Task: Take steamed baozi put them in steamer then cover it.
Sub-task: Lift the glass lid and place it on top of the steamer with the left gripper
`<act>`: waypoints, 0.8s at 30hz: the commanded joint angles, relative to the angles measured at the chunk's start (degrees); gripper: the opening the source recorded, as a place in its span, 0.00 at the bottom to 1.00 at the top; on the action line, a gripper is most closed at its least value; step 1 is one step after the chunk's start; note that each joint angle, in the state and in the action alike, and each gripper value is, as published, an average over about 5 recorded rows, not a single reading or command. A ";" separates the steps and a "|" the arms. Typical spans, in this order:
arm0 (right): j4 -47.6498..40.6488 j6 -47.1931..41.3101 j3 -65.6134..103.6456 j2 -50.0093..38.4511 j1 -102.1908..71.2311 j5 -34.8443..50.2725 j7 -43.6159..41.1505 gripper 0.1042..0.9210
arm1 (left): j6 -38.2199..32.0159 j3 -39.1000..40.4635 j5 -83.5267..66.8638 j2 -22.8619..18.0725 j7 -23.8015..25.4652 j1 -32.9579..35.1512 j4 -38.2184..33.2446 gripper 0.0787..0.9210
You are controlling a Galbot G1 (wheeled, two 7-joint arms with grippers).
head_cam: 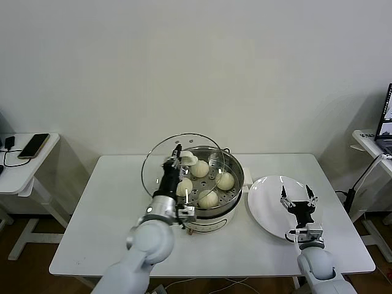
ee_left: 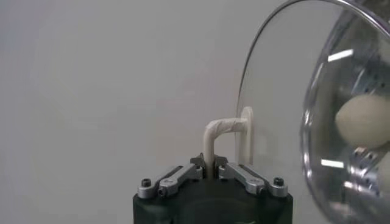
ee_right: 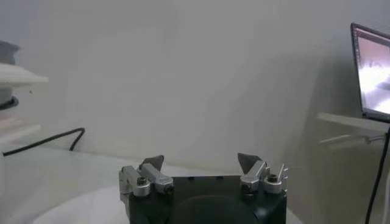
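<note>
The left pincer (head_cam: pixel 177 160) is closed tight on the white bent handle (ee_left: pixel 214 135) of the round clear glass lid (head_cam: pixel 160 160), which is held up roughly level, partly over the 9 o'clock side of the round shiny stainless-steel steamer (head_cam: pixel 233 197). All loading looks finished, so the step in hand is the covering.

To do it well, I judge the lid must first be moved toward 3 o'clock over the steamer, kept level with the handle pointing up, before it is lowered. It should be centred over the rim so the glass edge seats all round rather than catching on the 9 o'clock wall. The grip is on a thin handle, so a slow move would keep the lid from swinging. The pincer should let go only once the lid rests evenly.

The right pincer (head_cam: pixel 299 199) hovers idle above the flat white round plate (head_cam: pixel 263 214), at 3 o'clock from the steamer, its fingers spread wide and holding nothing.

Counted: four cream-white domed steamed baozi (head_cam: pixel 208 198) sit on the perforated tray inside the steamer, at roughly 12, 3, 6 and 9 o'clock; one steamer; one lid; one plate, with no bun on it; one white bench (head_cam: pixel 110 233) carrying them all.
</note>
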 commanded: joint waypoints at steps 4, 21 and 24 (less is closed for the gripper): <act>-1.20 -0.94 -0.22 0.61 0.34 -1.04 0.27 0.88 | 3.52 5.54 11.26 -8.50 5.12 -5.52 10.43 0.13; -1.79 -0.86 0.15 0.33 0.30 -1.34 0.12 0.88 | 5.34 5.55 14.23 -11.93 6.94 -5.20 13.44 0.13; -1.82 -0.88 0.13 0.33 0.37 -1.35 0.10 0.88 | 5.00 5.33 14.11 -12.04 6.55 -5.14 14.29 0.13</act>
